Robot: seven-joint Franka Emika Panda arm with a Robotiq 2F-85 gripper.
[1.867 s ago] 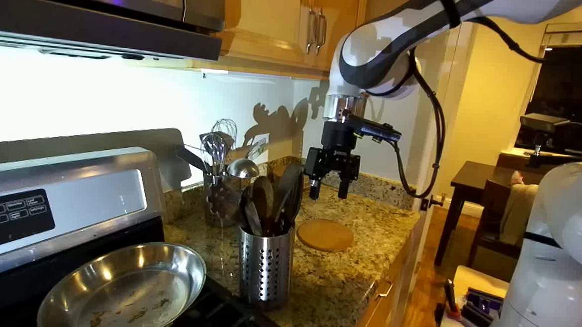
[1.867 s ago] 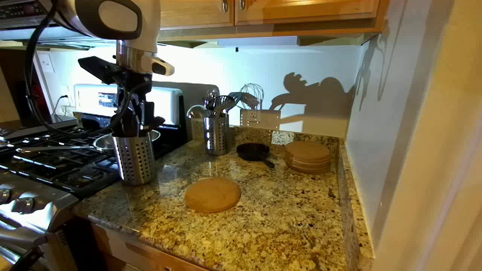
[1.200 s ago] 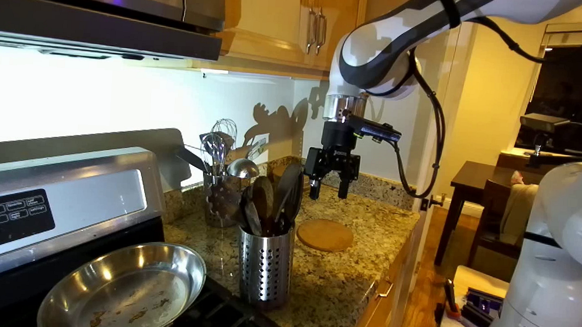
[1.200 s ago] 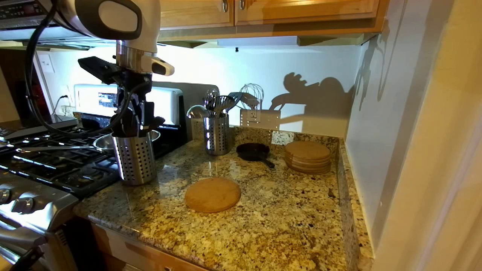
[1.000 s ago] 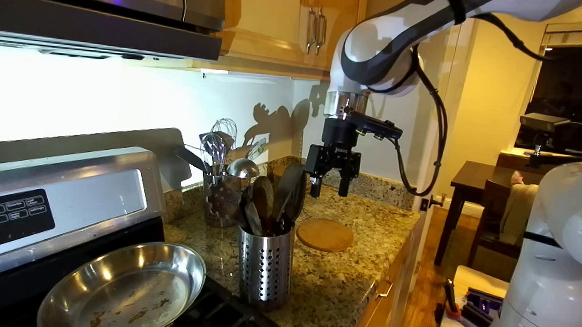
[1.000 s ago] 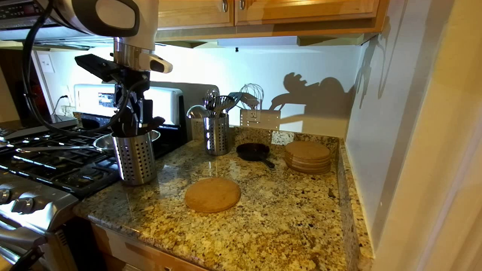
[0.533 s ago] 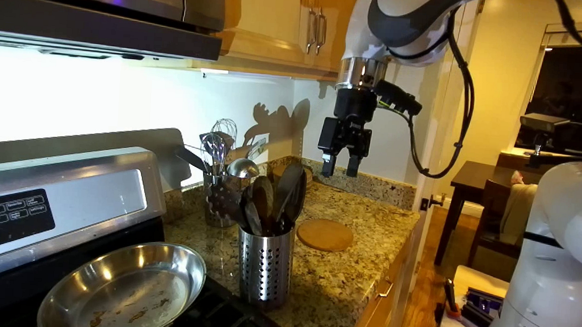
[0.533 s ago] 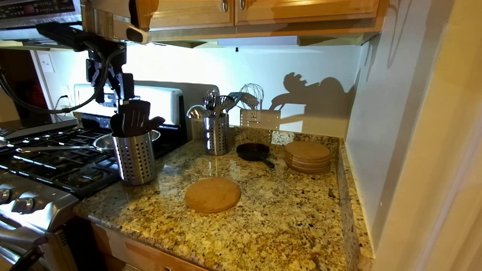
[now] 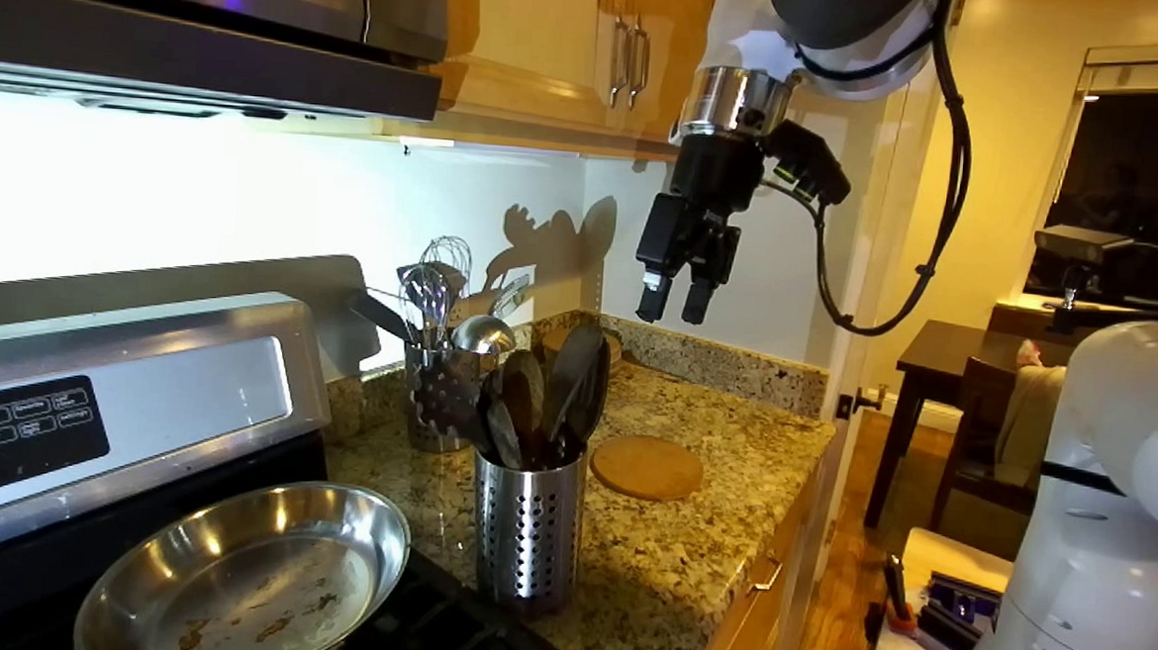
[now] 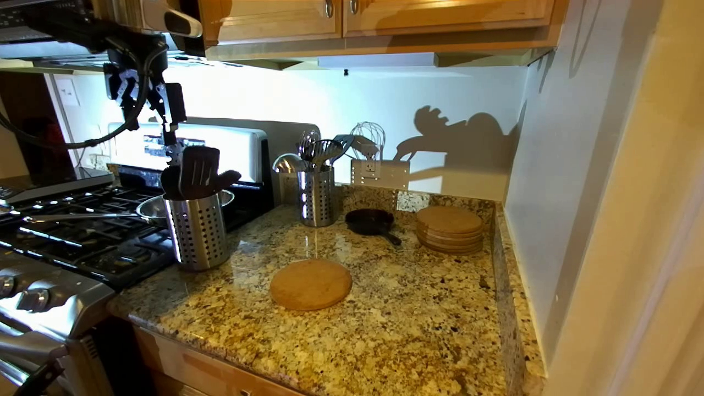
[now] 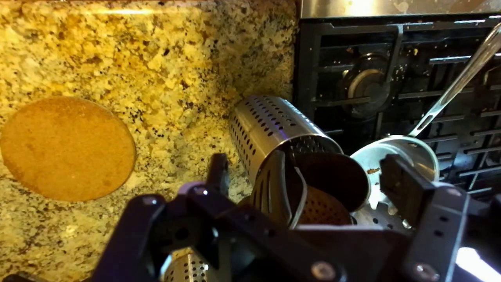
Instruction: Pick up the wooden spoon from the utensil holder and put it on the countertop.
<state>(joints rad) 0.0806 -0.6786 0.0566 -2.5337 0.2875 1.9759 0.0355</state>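
Note:
The perforated silver utensil holder [image 9: 526, 535] stands upright on the granite countertop [image 9: 671, 553] beside the stove; it also shows in an exterior view [image 10: 198, 234] and the wrist view [image 11: 274, 121]. Several dark utensils stand in it. The wooden spoon [image 9: 523, 391] appears to be the brown oval head among them, with its handle hidden inside. I cannot pick it out surely in the wrist view, where a slotted spatula and a dark ladle-like head cover the opening. My gripper [image 9: 674, 308] is open and empty, tilted, above and apart from the utensils; it also shows in the wrist view [image 11: 309, 172].
A second container [image 10: 316, 198] of metal utensils stands near the back wall. A round tan board [image 10: 311, 284], a small black skillet [image 10: 369, 221] and a stack of round boards [image 10: 449, 230] lie on the counter. A steel pan [image 9: 249, 565] sits on the stove. Cabinets [image 9: 534, 45] hang above.
My gripper has risen away from the utensils and tilted, going up and slightly right in one view, up and left in another. It stays open. The holder and utensils look unmoved.

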